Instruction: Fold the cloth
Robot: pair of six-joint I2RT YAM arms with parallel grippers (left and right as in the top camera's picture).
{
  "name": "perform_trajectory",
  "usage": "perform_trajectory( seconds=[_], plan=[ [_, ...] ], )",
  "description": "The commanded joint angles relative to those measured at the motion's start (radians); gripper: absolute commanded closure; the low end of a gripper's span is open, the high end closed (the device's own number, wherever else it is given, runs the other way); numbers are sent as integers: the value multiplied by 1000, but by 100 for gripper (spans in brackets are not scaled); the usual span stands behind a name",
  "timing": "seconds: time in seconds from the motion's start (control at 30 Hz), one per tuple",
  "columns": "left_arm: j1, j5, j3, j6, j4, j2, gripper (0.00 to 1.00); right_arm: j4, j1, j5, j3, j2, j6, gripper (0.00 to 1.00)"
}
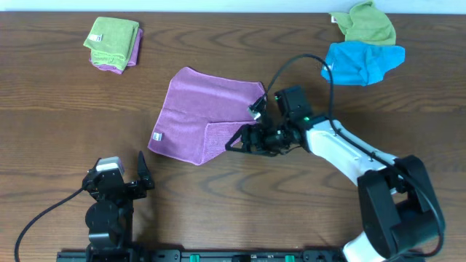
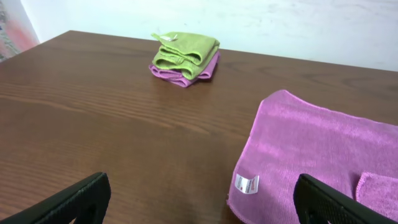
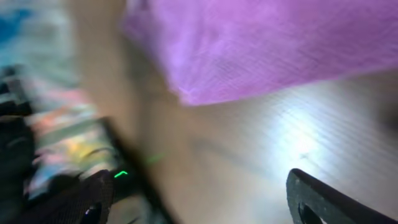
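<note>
Overhead: right gripper (image 1: 234,143) spread beside the cloth (image 1: 196,109); left gripper (image 2: 202,190) spread; folded stack (image 1: 113,42) upper left, blue cloth (image 1: 362,62) upper right.

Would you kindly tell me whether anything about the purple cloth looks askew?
Yes: the purple cloth lies diagonally on the table, with only one corner flipped over, beside the open right gripper.

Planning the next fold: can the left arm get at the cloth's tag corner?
Probably yes: the open left gripper faces the tag, with only bare table between; the right gripper is at another corner.
</note>
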Motion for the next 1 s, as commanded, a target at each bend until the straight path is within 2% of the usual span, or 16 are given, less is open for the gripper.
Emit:
perform_trajectory(
  seconds=[0.0, 0.13, 0.23, 0.7, 0.97],
  plan=[
    [6, -14, -25, 7, -9, -5, 5, -98, 21, 382, 183, -14, -138, 10],
    [6, -14, -25, 7, -9, -5, 4, -169, 34, 594, 353, -7, -317, 9],
    [6, -14, -25, 7, -9, -5, 5, -166, 47, 615, 372, 15, -418, 12],
    [6, -14, -25, 7, -9, -5, 5, -105, 253, 591, 376, 229, -428, 13],
    [6, -14, -25, 7, -9, -5, 5, -27, 273, 597, 376, 270, -387, 25]
  ],
)
